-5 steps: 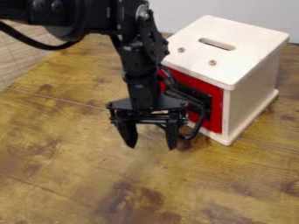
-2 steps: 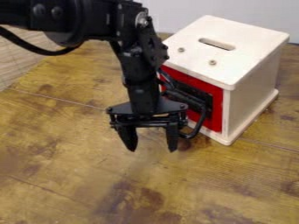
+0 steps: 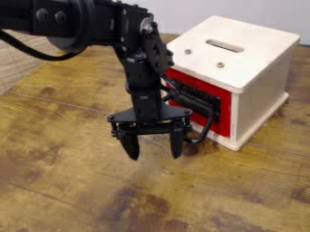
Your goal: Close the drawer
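The red drawer (image 3: 222,104) is seated in the lower front of the white cabinet (image 3: 237,68), at the right, its front turned near-left. Its left part and black handle (image 3: 208,127) are overlapped by the black arm (image 3: 136,54). The gripper (image 3: 154,152) is held open, nothing between its fingers, over the wooden table (image 3: 72,172). Since earlier, the arm has been shifted slightly left.

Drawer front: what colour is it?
The drawer front is red, seen best in the current camera view.

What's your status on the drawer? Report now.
Gripper open, fingers down, in front of the cabinet. Red drawer partly hidden behind the arm; how far out, cannot tell. Arm overlaps its black handle in view.
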`<action>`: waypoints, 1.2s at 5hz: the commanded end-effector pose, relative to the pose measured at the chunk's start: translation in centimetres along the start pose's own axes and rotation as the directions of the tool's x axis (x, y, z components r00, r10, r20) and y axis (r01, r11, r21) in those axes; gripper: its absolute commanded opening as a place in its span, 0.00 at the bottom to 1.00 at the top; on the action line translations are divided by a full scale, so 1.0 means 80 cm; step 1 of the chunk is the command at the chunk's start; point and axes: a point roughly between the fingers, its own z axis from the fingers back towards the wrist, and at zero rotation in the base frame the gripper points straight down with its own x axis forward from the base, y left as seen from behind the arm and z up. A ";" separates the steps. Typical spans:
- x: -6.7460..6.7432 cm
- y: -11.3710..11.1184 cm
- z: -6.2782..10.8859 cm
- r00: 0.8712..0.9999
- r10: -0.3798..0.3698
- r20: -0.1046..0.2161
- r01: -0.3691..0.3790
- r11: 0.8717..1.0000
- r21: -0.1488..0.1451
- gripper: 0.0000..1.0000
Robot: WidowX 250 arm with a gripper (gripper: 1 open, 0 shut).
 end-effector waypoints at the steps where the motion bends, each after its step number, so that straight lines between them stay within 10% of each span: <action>1: 0.018 -0.006 0.012 0.994 0.074 0.074 -0.071 0.996 -0.047 1.00; 6: 0.035 0.004 0.029 0.992 -0.096 0.079 0.100 0.993 -0.054 1.00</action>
